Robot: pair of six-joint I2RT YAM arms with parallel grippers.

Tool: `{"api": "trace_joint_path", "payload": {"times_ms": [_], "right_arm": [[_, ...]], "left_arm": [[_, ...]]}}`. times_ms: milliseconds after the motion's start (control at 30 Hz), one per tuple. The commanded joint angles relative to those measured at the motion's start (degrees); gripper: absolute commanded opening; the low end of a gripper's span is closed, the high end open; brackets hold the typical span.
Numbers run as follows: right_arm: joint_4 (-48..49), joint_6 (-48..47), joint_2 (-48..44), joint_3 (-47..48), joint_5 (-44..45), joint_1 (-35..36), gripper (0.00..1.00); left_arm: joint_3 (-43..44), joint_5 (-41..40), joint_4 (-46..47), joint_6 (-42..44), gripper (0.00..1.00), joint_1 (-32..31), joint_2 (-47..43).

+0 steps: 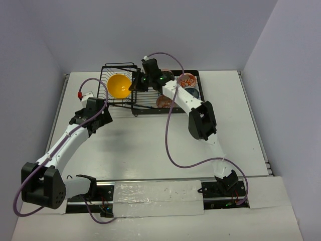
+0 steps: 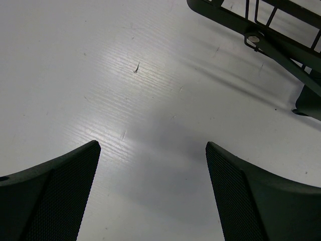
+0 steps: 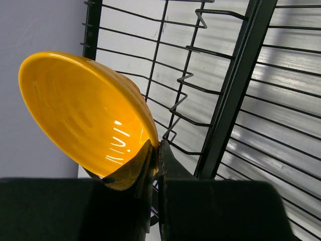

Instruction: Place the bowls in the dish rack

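Note:
My right gripper (image 1: 134, 86) (image 3: 156, 145) is shut on the rim of the plain orange-yellow bowl (image 1: 119, 86) (image 3: 85, 110). It holds the bowl tilted on edge over the basket section at the left end of the black wire dish rack (image 1: 145, 104) (image 3: 235, 100). Other patterned bowls sit in the rack's right part: an orange-red one (image 1: 187, 79), a blue one (image 1: 192, 93) and a pink-red one (image 1: 164, 102), partly hidden by the right arm. My left gripper (image 1: 102, 114) (image 2: 152, 144) hangs open over bare table just left of the rack (image 2: 281, 30), holding nothing.
The white table (image 1: 140, 145) is walled at the back and both sides. The rack stands against the back wall. Both arm bases are at the near edge, and the right arm's purple cable (image 1: 170, 145) loops over the table's middle.

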Motion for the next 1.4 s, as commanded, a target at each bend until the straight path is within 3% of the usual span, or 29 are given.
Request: {"api": "trace_joint_path", "payload": {"times_ms": [0,333,500,867,1267,1367], "right_arm": [[3.57,-0.37,0.59,0.64,0.69,-0.46,0.03],[4.28,0.07,1.12,0.03,-2.48,-0.55,0.14],[3.75,-0.89,0.68,-0.85,-2.92,-0.55,0.24],[2.43,-1.86,0.06,-3.49,-3.97,-0.55,0.25],[2.17,-2.04,-1.34,-6.12,-3.00,-0.64,0.43],[2.17,-2.13,-1.60,-6.74,-3.27,-0.73,0.44]], "left_arm": [[1.20,-0.89,0.37,-0.58,0.92,-0.24,0.29],[1.38,-1.07,0.20,-0.58,0.91,-0.24,0.56],[1.38,-0.98,0.29,-0.49,0.91,-0.24,0.65],[1.38,-0.45,0.46,-0.40,0.91,-0.33,0.65],[1.38,-0.28,0.46,-0.32,0.91,-0.42,0.56],[1.38,-0.28,0.55,-0.32,0.91,-0.42,0.47]]}}
